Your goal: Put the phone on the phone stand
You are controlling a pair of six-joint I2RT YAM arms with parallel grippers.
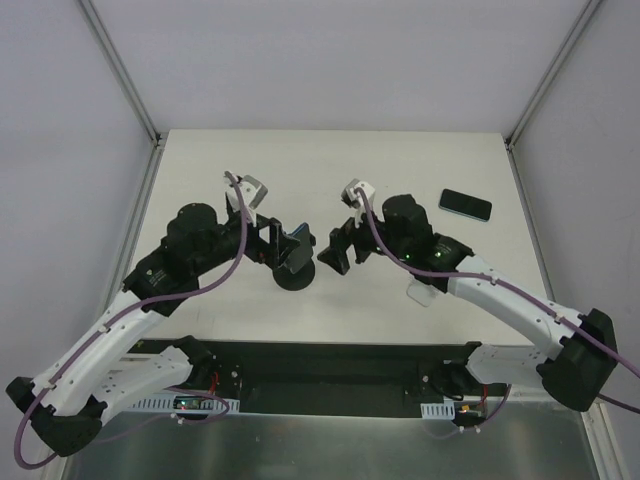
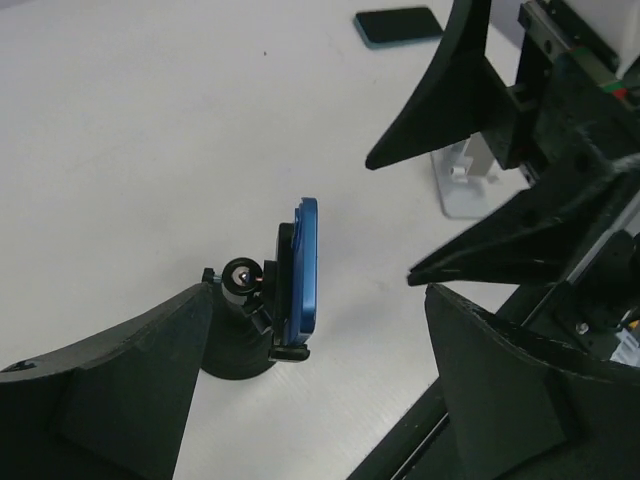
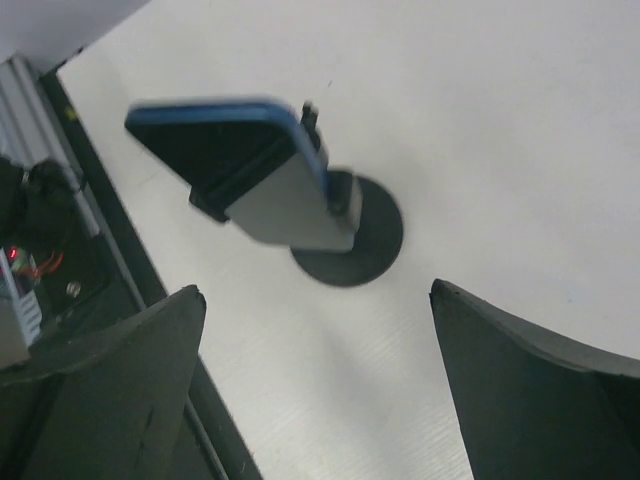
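A blue phone [image 2: 305, 272] stands on edge in the cradle of a black phone stand [image 2: 237, 345] with a round base. It also shows in the right wrist view [image 3: 222, 140] above the stand's base [image 3: 360, 240], and in the top view [image 1: 298, 243] at the table's middle. My left gripper [image 2: 310, 400] is open and empty, just left of the stand in the top view [image 1: 278, 240]. My right gripper [image 3: 315, 375] is open and empty, just right of the stand [image 1: 335, 250]. Neither touches the phone.
A second dark phone [image 1: 465, 204] lies flat at the back right of the table; it also shows in the left wrist view [image 2: 400, 25]. A small pale stand [image 1: 420, 292] sits under the right arm, also seen in the left wrist view [image 2: 465, 185]. White walls enclose the table.
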